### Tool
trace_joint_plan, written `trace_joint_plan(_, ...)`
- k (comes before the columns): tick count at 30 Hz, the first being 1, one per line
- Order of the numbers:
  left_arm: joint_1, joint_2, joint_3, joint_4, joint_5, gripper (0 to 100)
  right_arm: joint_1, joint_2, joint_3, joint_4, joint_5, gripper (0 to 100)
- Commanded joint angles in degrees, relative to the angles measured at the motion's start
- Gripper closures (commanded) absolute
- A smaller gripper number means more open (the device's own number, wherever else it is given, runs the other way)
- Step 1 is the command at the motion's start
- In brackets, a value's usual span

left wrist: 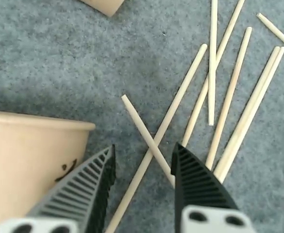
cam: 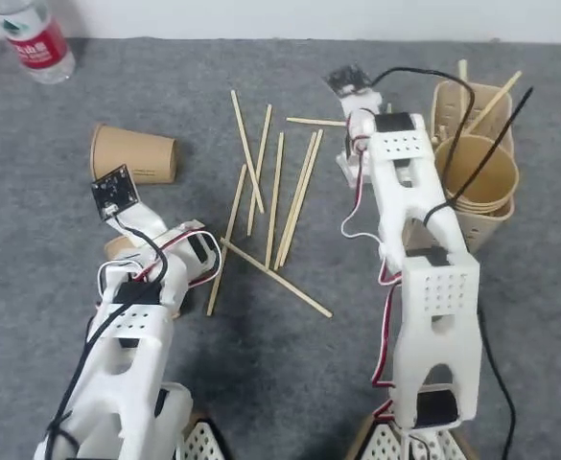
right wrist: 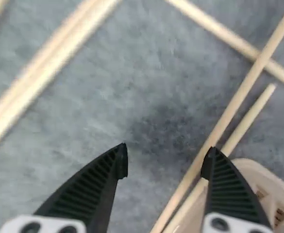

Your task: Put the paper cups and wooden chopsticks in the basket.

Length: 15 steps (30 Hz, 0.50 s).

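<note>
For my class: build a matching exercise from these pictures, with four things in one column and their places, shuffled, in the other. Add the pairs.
1 bottle
2 stacked cups
3 loose chopsticks
4 left gripper

A in the basket
B far left corner of the mat
C above two crossed chopsticks
D scattered between the arms

Pairs: 1-B, 2-A, 3-D, 4-C

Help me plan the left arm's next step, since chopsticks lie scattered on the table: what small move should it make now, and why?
Probably lower the left gripper straight down and close on the chopstick running between its open fingers. A second chopstick crosses it there, so both might come up together. The paper cup lies close beside one finger, so the descent should stay clear of it.
</note>
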State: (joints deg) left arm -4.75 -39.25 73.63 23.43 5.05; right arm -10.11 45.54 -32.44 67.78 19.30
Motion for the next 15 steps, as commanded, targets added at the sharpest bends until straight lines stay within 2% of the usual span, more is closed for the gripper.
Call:
trace_joint_plan(1,0.2,-0.4,-0.3,-1.1,0.1,82,2.2,-0.4,-3.4,-0.7,0.4,74.2)
trace_joint_plan(15,0.4,-0.4,-0.3,-1.1,0.1,82,3.6,0.1,-3.3,-0.7,0.5,74.2)
